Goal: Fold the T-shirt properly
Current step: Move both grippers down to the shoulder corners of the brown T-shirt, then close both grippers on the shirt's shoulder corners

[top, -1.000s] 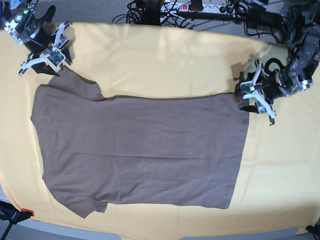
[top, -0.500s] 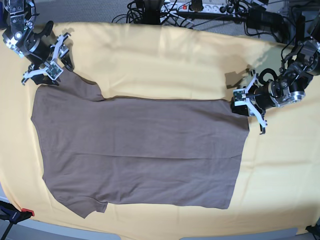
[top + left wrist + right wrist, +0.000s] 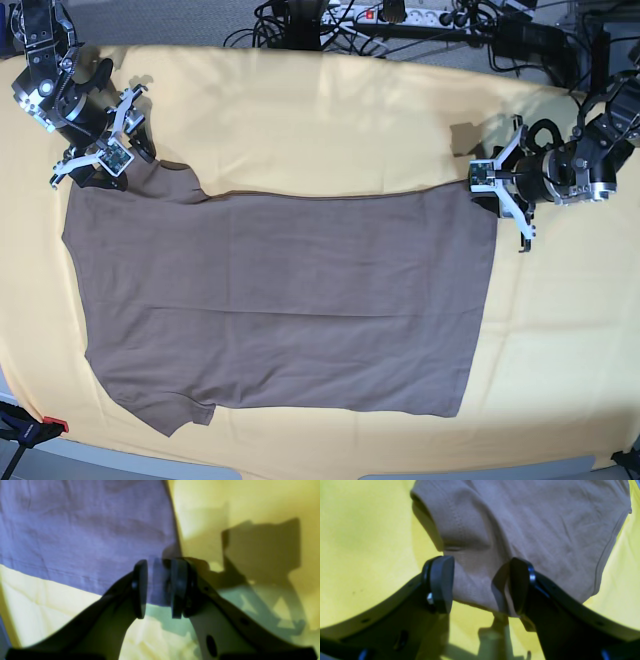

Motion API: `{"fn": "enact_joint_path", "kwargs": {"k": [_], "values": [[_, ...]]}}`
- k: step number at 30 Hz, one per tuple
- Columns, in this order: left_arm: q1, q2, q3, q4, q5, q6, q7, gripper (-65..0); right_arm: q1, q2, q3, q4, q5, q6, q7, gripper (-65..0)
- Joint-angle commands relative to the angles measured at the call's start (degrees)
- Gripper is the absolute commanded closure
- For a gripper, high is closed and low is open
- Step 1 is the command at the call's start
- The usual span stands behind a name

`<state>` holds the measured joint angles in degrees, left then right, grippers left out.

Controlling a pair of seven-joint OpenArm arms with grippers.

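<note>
Two clutter zones: cables (image 3: 400,20) beyond yellow cloth (image 3: 330,120); clamp (image 3: 40,427) at corner.

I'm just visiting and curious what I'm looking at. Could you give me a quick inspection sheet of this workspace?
Surface: large pale yellow cloth covering the table.
Job's things: taupe T-shirt lying flat, unfolded, sleeves toward the base view's left.
Clutter: nothing seen on the cloth; a red-tipped clamp at the near edge.
End effectors: left end effector straddles the hem corner, jaws narrowly apart; right end effector open around the far sleeve edge.
Cables: black tangle and power strip behind the table.
Surroundings: grey floor.
</note>
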<state>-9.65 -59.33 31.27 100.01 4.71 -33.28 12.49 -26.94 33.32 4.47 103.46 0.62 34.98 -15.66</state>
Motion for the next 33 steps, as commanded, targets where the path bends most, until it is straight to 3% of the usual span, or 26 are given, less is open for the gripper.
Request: {"fn": "enact_joint_path", "kwargs": {"k": [1, 3, 5, 7, 8, 9, 12, 16, 21, 27, 31, 33], "values": [[-0.9, -1.3, -0.5, 0.6, -0.2, 1.7, -0.4, -18.2, 0.0, 1.0, 0.3, 0.3, -0.5, -0.1, -0.4, -37.3], [-0.9, -1.3, -0.5, 0.1, -0.3, 3.8, -0.4, -18.1, 0.0, 1.0, 0.3, 0.3, -0.5, -0.9, -0.4, -37.3], [-0.9, -1.3, -0.5, -0.2, -0.3, 7.3, -0.4, -12.5, 0.5, 1.0, 0.3, 0.3, -0.5, -2.8, -0.4, -33.1], [-0.9, -1.3, -0.5, -0.1, -0.3, 10.1, -0.4, 0.0, 1.4, 1.0, 0.3, 0.3, -0.7, -3.7, -0.8, -15.0], [-0.9, -1.3, -0.5, -0.1, -0.3, 11.4, -0.4, 0.0, 2.0, 1.0, 0.3, 0.3, -0.7, -3.7, -1.4, -2.6], [-0.9, -1.3, -0.5, 0.0, -0.3, 12.3, -0.4, 0.0, 2.4, 1.0, 0.3, 0.3, -0.7, -3.7, -2.0, 0.0], [-1.5, -1.6, -0.5, 0.3, -0.3, 12.3, -0.4, 0.0, 2.9, 1.7, 0.3, 0.7, -0.2, -3.4, -2.1, 0.0], [-2.3, -3.3, -0.5, 0.8, -0.3, 8.5, -0.5, 0.0, 1.8, 4.6, 0.3, 3.9, 4.0, 0.5, -5.6, 0.0], [-2.3, -6.8, -0.5, 5.2, -2.1, 2.1, -1.0, 0.0, -2.4, 8.4, 0.4, 11.0, 7.2, -0.6, -13.0, 0.0], [-2.3, -11.3, -0.5, 10.6, -3.3, 0.2, -1.0, 0.0, -8.8, 12.5, 0.5, 17.7, 6.1, -3.6, -17.0, 0.0], [-2.3, -12.4, -0.5, 11.2, -3.4, -0.4, -0.8, 0.0, -10.1, 12.5, 0.5, 18.3, 5.0, -4.5, -16.9, 0.0], [-2.0, -12.1, -0.5, 10.7, -4.2, -2.9, -0.8, 0.0, -10.1, 12.4, 0.5, 18.3, 5.0, -4.5, -16.9, 0.0]]}}
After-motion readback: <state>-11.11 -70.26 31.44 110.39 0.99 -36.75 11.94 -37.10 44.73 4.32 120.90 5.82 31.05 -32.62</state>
